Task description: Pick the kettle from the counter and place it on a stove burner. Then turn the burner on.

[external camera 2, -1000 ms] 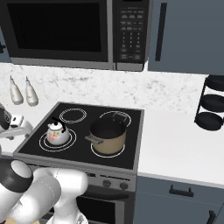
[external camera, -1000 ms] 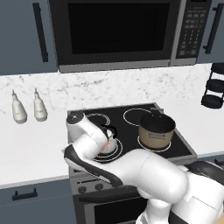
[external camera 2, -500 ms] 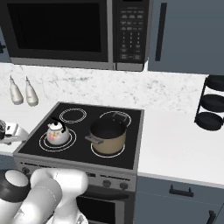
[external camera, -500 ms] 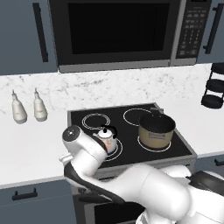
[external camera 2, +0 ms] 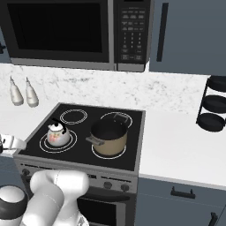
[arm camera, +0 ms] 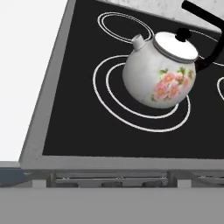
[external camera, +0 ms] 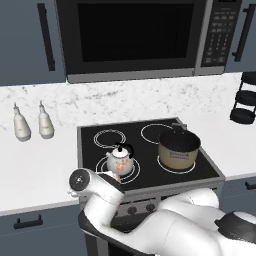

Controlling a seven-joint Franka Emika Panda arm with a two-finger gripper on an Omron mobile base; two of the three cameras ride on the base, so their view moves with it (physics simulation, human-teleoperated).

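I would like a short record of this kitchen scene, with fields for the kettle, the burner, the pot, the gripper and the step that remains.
kettle: white floral kettle standing upright on the cooktop, free of the gripper
burner: large double-ring stove burner at the front left, under the kettle
pot: tan pot with no lid on the front right burner
counter: white marble counter with two bottles at the back
gripper: open, holding nothing, in front of the stove
knobs: stove knobs on the front panel
remaining: turn the burner on
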